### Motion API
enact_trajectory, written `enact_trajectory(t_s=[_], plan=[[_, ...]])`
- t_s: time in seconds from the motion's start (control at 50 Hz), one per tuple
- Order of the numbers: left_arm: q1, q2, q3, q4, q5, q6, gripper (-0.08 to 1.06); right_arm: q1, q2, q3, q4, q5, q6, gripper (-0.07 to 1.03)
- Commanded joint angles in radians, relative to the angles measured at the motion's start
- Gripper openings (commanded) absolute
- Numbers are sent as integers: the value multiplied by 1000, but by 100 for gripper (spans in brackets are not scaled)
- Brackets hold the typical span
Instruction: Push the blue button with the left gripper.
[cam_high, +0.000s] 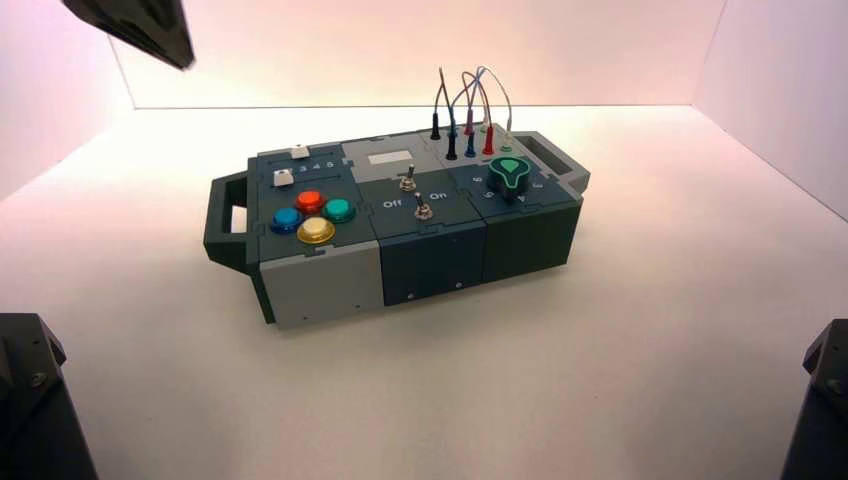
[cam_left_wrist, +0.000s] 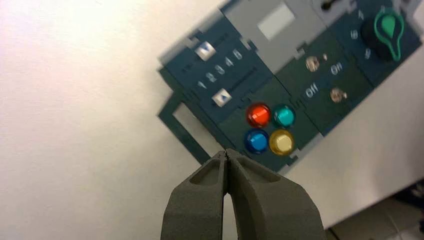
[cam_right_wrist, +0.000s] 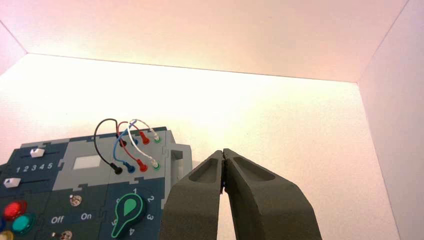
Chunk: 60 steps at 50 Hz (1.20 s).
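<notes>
Four round buttons cluster on the left end of the box, and the blue button is the one nearest the box's left handle, its dome facing straight up. Beside it sit the red button, the teal-green button and the yellow button, all close together but apart. Behind the cluster lie two sliders with white caps. The left gripper hangs high above the table, off the handle end of the box, its fingers pressed together on nothing, well clear of the blue button. The right gripper, likewise clenched and empty, waits beyond the box's right end, near the green knob.
</notes>
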Motion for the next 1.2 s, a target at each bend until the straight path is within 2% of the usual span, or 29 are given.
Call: enact_trajectory(t_s=[0.02, 0.18, 0.36, 1.2], plan=[[-44, 60, -31, -11, -17, -3, -3, 3, 3, -37, 0, -2, 0, -3], [-104, 132, -31, -34, -49, -20, -3, 3, -2, -38, 0, 0, 0, -3], [-149, 206, -32, -34, -83, -38, -3, 3, -15, -37, 0, 0, -2, -3], [-183, 370, -32, -34, -101, -38, -3, 3, -25, -37, 2, 0, -2, -3]])
